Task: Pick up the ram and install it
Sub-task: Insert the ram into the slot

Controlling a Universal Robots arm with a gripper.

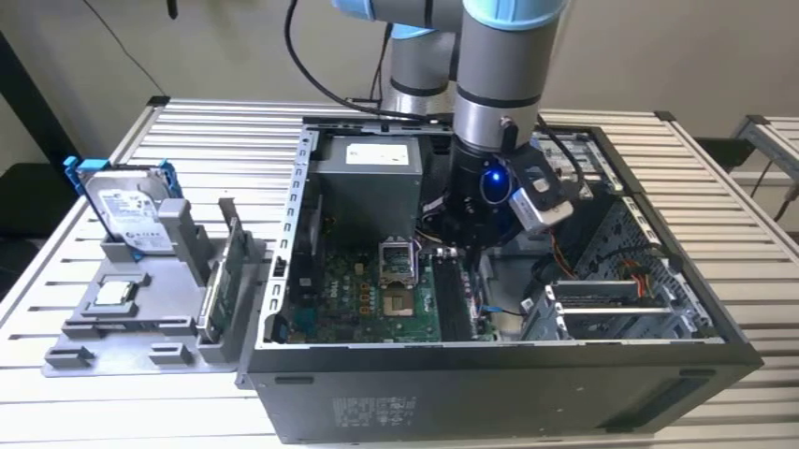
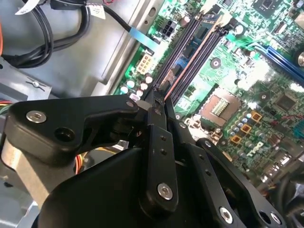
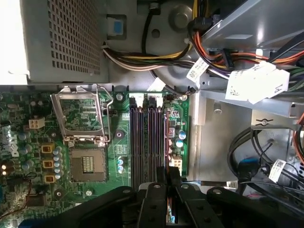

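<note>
Reaching down into the open black computer case (image 1: 500,374), the grey robot arm (image 1: 500,84) holds its black gripper (image 1: 465,245) low over the green motherboard (image 1: 355,299), right above the dark memory slots (image 1: 450,295). On the slatted white tabletop (image 1: 225,122), toward the exterior view's left, a grey plastic parts holder (image 1: 125,318) carries a silver hard drive in a blue frame (image 1: 125,210) and an upright green circuit card (image 1: 215,285).

In the second wrist view, the gripper (image 2: 159,97) has its black fingers (image 2: 156,137) drawn narrow, pressed together on the ram (image 2: 167,91), a thin blue-green stick with dark chips and a reddish-brown edge (a long stretch of it shows past the fingertips). The stick's edge lines up with the long black memory slots (image 2: 190,52) and seems to sit at or in one of them; whether it is fully seated I cannot tell. A silver processor socket (image 2: 219,107) lies beside the slots.

In the first wrist view, the gripper (image 3: 167,178) hangs over the near end of the parallel memory slots (image 3: 147,142), clamped narrow on the ram (image 3: 170,213), whose thin edge shows between the fingers. The open processor socket (image 3: 84,137) sits near the slots, and a perforated grey power supply (image 3: 61,38) stands beyond the board with bundled coloured cables (image 3: 142,59).
</note>
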